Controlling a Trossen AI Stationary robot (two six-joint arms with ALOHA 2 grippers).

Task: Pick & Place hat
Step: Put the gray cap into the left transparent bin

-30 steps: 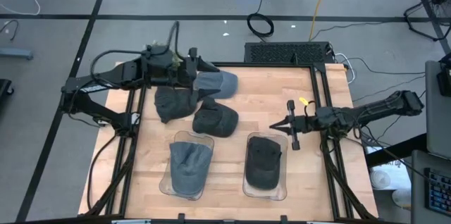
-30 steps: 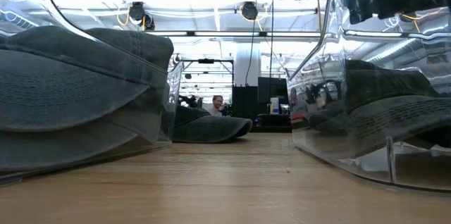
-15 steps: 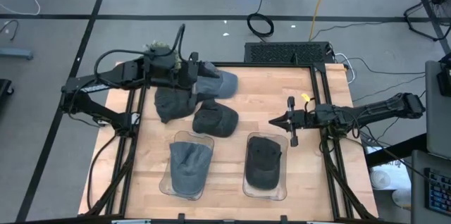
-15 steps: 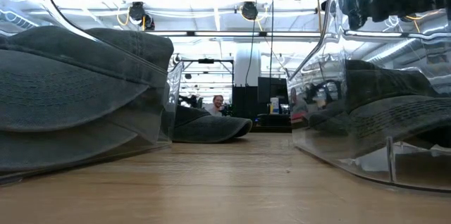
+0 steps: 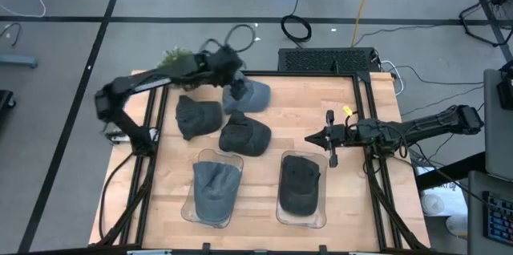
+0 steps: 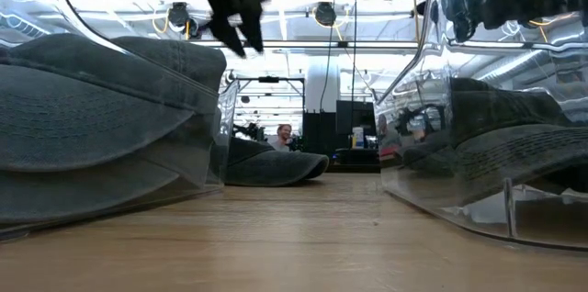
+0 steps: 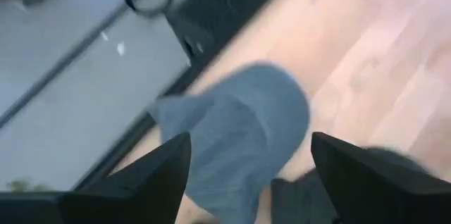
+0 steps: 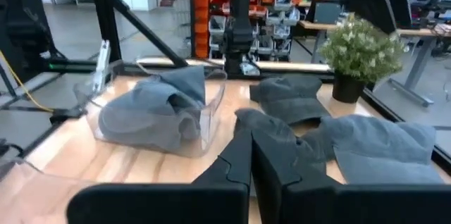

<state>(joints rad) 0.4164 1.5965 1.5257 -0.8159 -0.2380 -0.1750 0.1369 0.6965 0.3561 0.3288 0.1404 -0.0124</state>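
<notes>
the light blue hat [image 5: 250,95] lies at the worktop's [image 5: 296,119] far edge, beside two dark hats. the left pincer [image 5: 237,88] hangs spread just above it. the right pincer [image 5: 309,140], pressed together, waits near the right-hand clear bin [image 5: 322,207].

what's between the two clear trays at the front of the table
Bare wood. In the high view, a strip of table separates the left tray from the right tray, each holding a hat.

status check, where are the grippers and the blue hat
Left gripper open, above light blue hat at table's far edge, nothing held. Right gripper shut, empty, waiting mid-table right. Two dark hats loose close beside it; both clear bins already hold hats.
</notes>
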